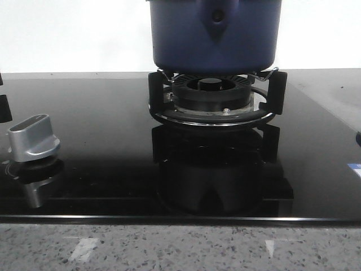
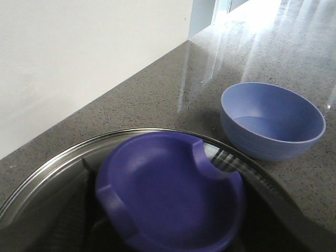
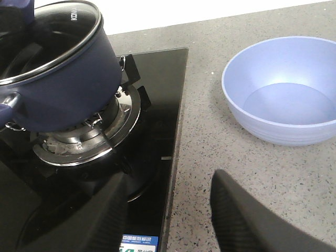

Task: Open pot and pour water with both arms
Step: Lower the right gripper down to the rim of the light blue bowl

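**Still lidded: pot on the burner, bowl waiting off the hob**

Nearest in the front view, a speckled stone counter edge (image 1: 169,245) runs below the glossy black hob (image 1: 101,141), whose front rim is a thin bright line. On the hob's left sits 1 silver knob (image 1: 34,138), well apart from the burner. Broad bare glass lies between the knob and the burner ring (image 1: 211,101). Further back, the pot (image 1: 214,34) stands on the black pan supports, its triangular handle mount and rivet facing the camera; its top is cut off by the frame.

From the right wrist, the right gripper (image 3: 173,210) shows 2 dark fingers (image 3: 247,215) spread apart with nothing between them, hanging over the hob's side edge where glass meets counter. Beyond it, the pot keeps its glass lid (image 3: 50,31), steel-rimmed, seated on top. Across a strip of bare counter, a light-blue bowl (image 3: 283,89) stands clear of the hob and well apart from the pot.

From the left wrist, the lid's blue knob (image 2: 168,194) fills the near field, with the steel rim (image 2: 63,157) curving round it. The left gripper's fingers are not clearly shown, so I cannot tell whether it grips. Behind, the bowl (image 2: 270,121) sits on grey counter near the white wall (image 2: 79,63).
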Available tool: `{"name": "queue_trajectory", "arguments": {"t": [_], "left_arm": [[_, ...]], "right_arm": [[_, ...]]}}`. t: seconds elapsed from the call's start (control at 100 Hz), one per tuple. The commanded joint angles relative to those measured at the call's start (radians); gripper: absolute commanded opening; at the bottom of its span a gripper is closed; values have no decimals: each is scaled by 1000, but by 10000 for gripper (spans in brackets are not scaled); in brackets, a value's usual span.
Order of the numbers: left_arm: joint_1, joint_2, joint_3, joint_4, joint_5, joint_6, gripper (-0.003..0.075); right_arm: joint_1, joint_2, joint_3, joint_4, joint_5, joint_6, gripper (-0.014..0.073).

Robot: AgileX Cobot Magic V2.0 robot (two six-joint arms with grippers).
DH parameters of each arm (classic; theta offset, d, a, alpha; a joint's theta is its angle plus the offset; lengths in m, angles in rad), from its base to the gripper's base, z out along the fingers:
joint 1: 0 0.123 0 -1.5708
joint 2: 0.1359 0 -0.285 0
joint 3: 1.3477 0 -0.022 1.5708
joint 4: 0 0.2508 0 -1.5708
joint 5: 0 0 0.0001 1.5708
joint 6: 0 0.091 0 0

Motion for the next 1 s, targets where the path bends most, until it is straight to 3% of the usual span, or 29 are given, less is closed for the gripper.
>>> {"name": "queue_trajectory", "arguments": {"t": [0.0,0.14,0.52,0.99], "left_arm": [[-8,-46,-35,-59,0,2,413],[-8,-46,-35,-59,0,2,334],[-8,-46,-35,-63,0,2,220],[12,-63,-96,-75,48,2,211]], "right_arm": [[2,18,-33,8,-61,-9,330],[2,18,-33,8,-58,-9,330],[2,18,-33,8,-52,-9,330],[2,53,-43,8,-65,-9,330]]}}
